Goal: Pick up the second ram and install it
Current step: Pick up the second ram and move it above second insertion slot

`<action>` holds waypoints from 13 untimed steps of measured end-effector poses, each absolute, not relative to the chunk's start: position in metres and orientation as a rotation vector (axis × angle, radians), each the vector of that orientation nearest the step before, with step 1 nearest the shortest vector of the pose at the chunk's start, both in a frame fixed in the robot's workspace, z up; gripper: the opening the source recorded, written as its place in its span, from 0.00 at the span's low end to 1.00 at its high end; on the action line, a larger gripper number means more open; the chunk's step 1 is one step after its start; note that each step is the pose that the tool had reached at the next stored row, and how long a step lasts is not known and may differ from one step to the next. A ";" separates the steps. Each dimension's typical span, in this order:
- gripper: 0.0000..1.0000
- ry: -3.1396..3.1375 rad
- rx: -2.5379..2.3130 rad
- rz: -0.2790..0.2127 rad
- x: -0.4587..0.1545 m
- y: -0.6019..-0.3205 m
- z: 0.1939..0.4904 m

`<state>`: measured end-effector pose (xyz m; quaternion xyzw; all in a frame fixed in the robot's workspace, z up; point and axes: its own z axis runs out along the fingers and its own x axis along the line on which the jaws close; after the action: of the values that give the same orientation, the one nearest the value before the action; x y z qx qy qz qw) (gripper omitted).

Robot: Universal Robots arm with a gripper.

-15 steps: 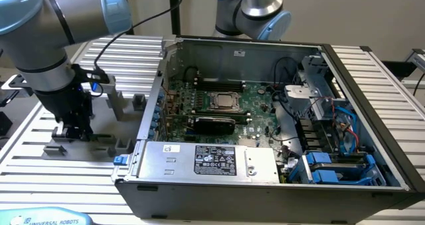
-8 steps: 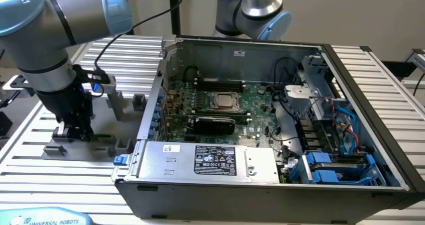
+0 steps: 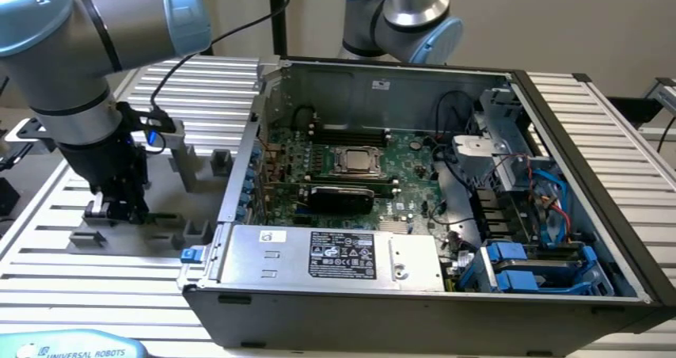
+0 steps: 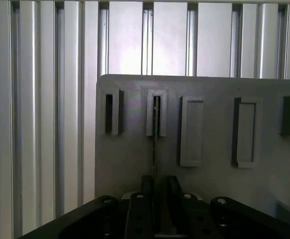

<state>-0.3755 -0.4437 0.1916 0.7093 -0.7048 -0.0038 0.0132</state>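
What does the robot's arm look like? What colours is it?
The arm is made of round silver-grey tubes, with light blue caps on its joints. A black cable runs along it, and the gripper at its end is black. A pale blue piece nearby reads Universal Robots.

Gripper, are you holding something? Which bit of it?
Cannot tell. The gripper is down at one end of the second ram, which stands edge-on in the grey holder, but a grip is unclear.
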 end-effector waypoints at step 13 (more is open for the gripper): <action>0.14 -2.193 2.207 -0.008 -0.375 -0.444 0.192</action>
<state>-0.3754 -0.4437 0.1915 0.7093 -0.7048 -0.0027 0.0149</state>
